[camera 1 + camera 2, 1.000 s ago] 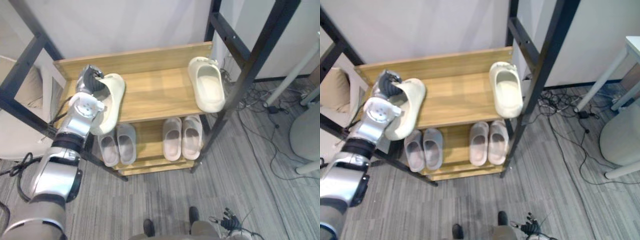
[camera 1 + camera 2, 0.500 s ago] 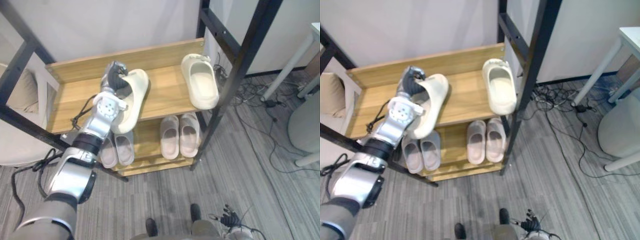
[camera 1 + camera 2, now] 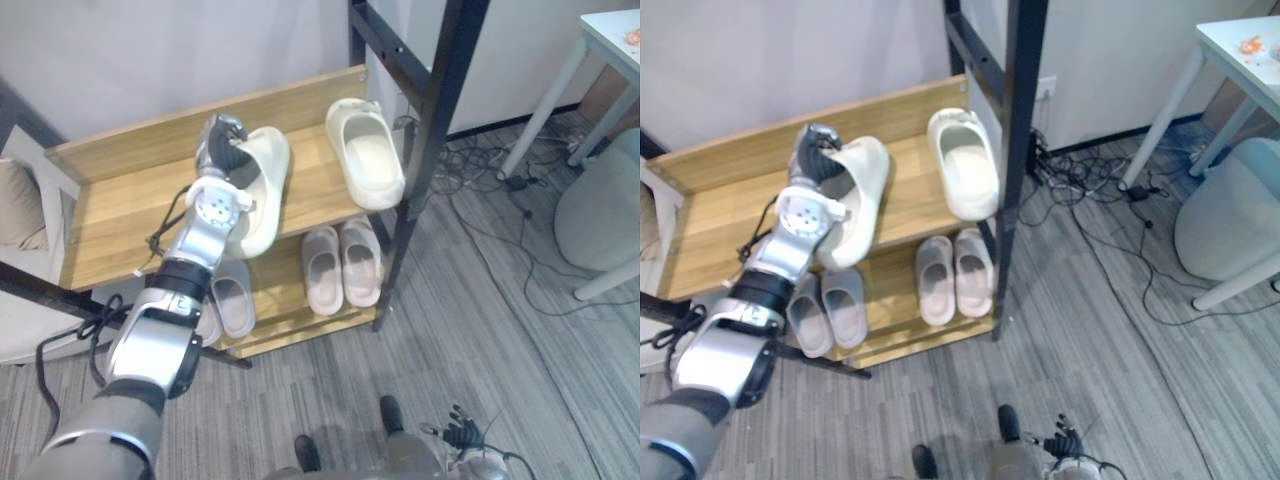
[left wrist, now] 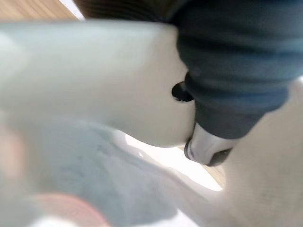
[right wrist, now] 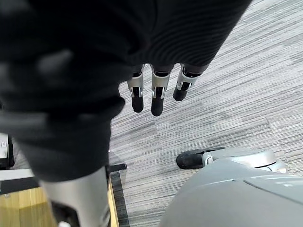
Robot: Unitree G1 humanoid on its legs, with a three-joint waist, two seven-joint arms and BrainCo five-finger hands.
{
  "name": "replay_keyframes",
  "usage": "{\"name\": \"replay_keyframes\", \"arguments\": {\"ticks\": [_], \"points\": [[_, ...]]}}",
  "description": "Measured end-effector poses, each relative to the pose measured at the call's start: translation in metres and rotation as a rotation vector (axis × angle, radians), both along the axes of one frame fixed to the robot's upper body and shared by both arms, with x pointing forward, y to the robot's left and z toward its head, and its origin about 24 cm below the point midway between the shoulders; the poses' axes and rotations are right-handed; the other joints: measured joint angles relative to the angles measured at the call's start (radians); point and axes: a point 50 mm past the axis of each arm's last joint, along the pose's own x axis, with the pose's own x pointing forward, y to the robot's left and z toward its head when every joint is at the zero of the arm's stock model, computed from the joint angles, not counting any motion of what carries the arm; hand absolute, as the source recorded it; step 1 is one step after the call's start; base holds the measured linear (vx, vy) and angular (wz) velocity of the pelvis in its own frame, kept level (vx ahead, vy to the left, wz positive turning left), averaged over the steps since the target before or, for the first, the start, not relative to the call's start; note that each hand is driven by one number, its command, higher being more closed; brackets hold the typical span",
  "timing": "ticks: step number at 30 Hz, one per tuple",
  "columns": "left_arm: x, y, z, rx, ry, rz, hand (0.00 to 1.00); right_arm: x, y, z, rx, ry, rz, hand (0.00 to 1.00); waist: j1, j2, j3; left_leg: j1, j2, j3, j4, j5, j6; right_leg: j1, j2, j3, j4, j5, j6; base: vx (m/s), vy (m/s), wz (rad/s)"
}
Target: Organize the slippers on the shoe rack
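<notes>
- Slipper [image 3: 266,172] is gripped by curled fingers of the left hand [image 3: 221,152], tilted over the top shelf [image 3: 110,215].
- Next, lowering it flat beside its mate [image 3: 366,165] is called for.
- Right hand [image 5: 158,101] is held low, fingers relaxed.

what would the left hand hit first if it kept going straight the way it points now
Probably the top shelf's raised wooden back board: the left hand, gripping the cream slipper, points toward it, though depth is unclear.
</notes>
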Motion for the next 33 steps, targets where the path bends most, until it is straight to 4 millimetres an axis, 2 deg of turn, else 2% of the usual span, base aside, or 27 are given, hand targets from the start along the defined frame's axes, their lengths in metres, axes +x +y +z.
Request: {"name": "replay_keyframes", "arguments": {"ticks": [4,7,8,18,26,33], "points": [[0.002,-0.02,0.004,-0.03,-0.003,-0.043,1.0,0.0,0.0,0.0,0.004,-0.004,-0.01,0.0,-0.003,0.0,0.0,-0.009,-0.002,0.0,0.006,-0.001,0.002,-0.009,-0.003,0.001,0.007,-0.001,0.002,0.0,0.0,0.0],[0.005,-0.027,0.007,-0.04,-0.002,-0.054,1.0,0.001,0.0,0.001,0.002,-0.01,-0.011,0.0,-0.003,0.002,0.001,-0.016,-0.002,0.002,0.009,-0.002,0.003,-0.022,-0.004,0.006,0.017,-0.003,0.004,-0.01,-0.016,-0.03],[0.005,-0.028,0.007,-0.043,0.001,-0.055,0.0,0.001,0.0,0.001,0.001,-0.012,-0.012,0.0,-0.004,0.003,0.002,-0.015,-0.002,0.004,0.01,-0.002,0.003,-0.022,-0.004,0.009,0.018,-0.003,0.004,-0.02,-0.023,-0.08],[0.007,-0.044,0.004,-0.11,0.013,-0.076,0.0,0.0,-0.001,0.003,-0.006,-0.018,-0.024,0.0,-0.004,0.005,0.002,-0.014,-0.002,0.011,0.014,-0.004,0.006,-0.024,-0.008,0.016,0.021,-0.001,0.007,0.0,-0.004,-0.01],[0.007,-0.044,0.002,-0.172,0.029,-0.074,0.0,-0.002,-0.002,0.002,0.009,-0.021,-0.071,0.0,-0.002,0.009,-0.001,-0.013,-0.004,0.013,0.015,-0.004,0.006,-0.024,-0.01,0.019,0.021,0.001,0.01,0.0,-0.003,0.0],[0.01,-0.043,-0.01,-0.225,0.084,-0.074,0.0,-0.002,-0.006,0.003,0.002,-0.019,-0.083,0.0,-0.004,0.03,-0.011,0.004,-0.005,-0.005,0.013,-0.002,0.005,0.016,-0.006,-0.011,-0.009,0.013,0.006,-0.01,-0.032,0.07]]}}
